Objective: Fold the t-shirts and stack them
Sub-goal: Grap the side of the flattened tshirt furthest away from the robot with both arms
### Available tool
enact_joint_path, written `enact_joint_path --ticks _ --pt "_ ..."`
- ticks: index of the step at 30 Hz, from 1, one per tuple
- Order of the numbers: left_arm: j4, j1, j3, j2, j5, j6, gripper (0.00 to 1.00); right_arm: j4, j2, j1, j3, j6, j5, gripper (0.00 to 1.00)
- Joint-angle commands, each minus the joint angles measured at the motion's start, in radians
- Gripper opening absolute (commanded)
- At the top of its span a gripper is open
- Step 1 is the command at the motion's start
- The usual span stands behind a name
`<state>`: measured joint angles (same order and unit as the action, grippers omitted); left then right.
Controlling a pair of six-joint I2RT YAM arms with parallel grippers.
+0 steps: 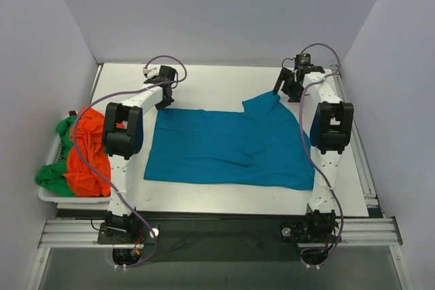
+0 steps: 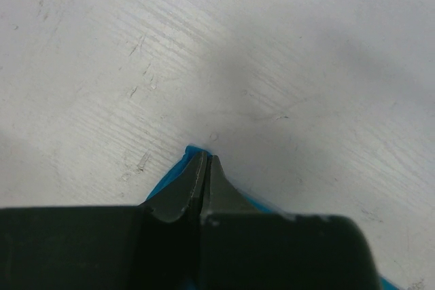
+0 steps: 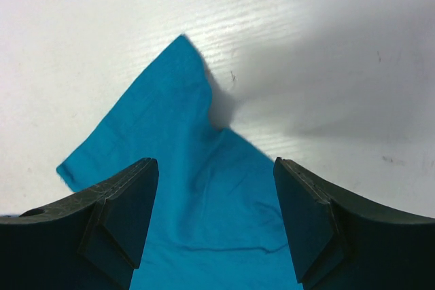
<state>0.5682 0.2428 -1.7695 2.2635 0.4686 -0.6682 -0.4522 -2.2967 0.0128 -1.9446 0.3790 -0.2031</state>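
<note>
The teal-blue t-shirt [image 1: 224, 147] lies spread flat across the middle of the table. My left gripper [image 1: 164, 103] is at its far left corner. In the left wrist view the fingers [image 2: 206, 157] are shut, and the teal cloth [image 2: 169, 174] pinched between them peeks out at the tips. My right gripper [image 1: 282, 89] hovers over the far right sleeve. It stands open [image 3: 215, 168], with the pointed teal sleeve [image 3: 177, 134] lying flat below and between the fingers. The orange t-shirt [image 1: 88, 154] and the green t-shirt [image 1: 51, 176] are bunched together at the left.
A white basket [image 1: 68, 198] at the table's left edge holds the orange and green shirts. Grey walls close in the left, back and right sides. Bare white tabletop [image 1: 217, 79] lies beyond the teal shirt.
</note>
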Motion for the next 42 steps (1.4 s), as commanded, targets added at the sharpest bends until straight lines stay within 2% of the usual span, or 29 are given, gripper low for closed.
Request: enact_joint_path --ticks 1,7,14,27,33,34,35,36,42 --pt "-0.039 -0.005 0.012 -0.027 -0.028 0.018 0.0 -0.003 -0.033 -0.007 -0.082 -0.016 0.022 0.7" --pt "-0.067 -0.005 0.025 -0.042 -0.042 0.025 0.0 0.004 -0.092 -0.005 -0.14 0.035 0.007 0.55" --pt "-0.085 -0.005 0.036 -0.041 -0.061 0.022 0.0 0.021 -0.104 -0.004 -0.132 0.067 0.01 0.3" --pt "-0.102 -0.004 0.054 -0.05 -0.071 0.019 0.0 0.015 -0.142 -0.008 -0.146 0.095 -0.035 0.28" --pt "-0.103 -0.004 0.054 -0.045 -0.077 0.016 0.0 0.014 -0.155 -0.011 -0.145 0.121 -0.05 0.14" --pt "-0.105 -0.004 0.053 -0.045 -0.079 0.018 0.0 0.012 -0.152 -0.011 -0.142 0.124 -0.051 0.11" --pt "-0.106 -0.004 0.053 -0.044 -0.079 0.018 0.0 0.014 -0.149 -0.01 -0.142 0.127 -0.053 0.02" --pt "-0.106 -0.004 0.053 -0.047 -0.077 0.016 0.0 0.014 -0.139 -0.01 -0.14 0.13 -0.052 0.0" --pt "-0.099 -0.008 0.035 -0.058 -0.079 0.024 0.0 0.017 -0.073 -0.01 -0.151 0.117 -0.038 0.0"
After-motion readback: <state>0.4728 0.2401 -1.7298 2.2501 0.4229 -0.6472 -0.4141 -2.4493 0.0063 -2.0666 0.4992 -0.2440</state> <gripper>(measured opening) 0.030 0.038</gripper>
